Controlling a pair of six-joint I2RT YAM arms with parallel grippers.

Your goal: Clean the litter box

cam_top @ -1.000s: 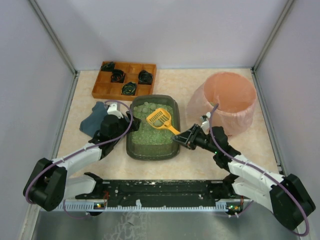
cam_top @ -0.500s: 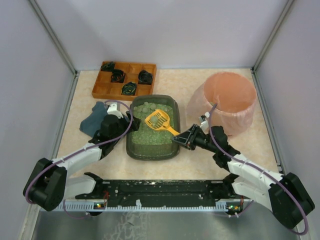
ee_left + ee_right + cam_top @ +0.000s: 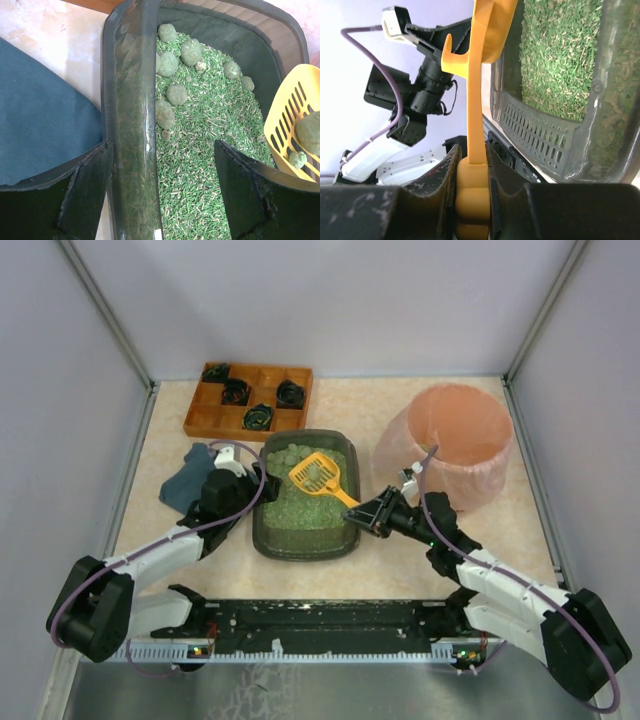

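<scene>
The dark grey-green litter box [image 3: 305, 551] sits mid-table, filled with green litter and several round clumps [image 3: 167, 64]. My left gripper [image 3: 260, 488] is open and straddles the box's left wall [image 3: 131, 125]. In the left wrist view this gripper [image 3: 162, 147] has one finger outside the wall and the other over the litter. My right gripper [image 3: 363, 513] is shut on the handle of a yellow slotted scoop [image 3: 316, 473]. The scoop's head [image 3: 292, 125] hangs over the box's right side with two clumps in it. In the right wrist view the gripper [image 3: 472, 155] pinches the scoop's handle [image 3: 476, 100].
A tall pink bag-lined bin [image 3: 460, 430] stands at the right, just behind my right arm. An orange-brown wooden compartment tray [image 3: 200, 426] with dark items lies at the back left. A dark blue cloth [image 3: 188, 485] lies left of the box, beside my left gripper.
The scoop's head has shifted slightly toward the far end of the box and my right gripper has moved a little. The left arm has stayed still.
</scene>
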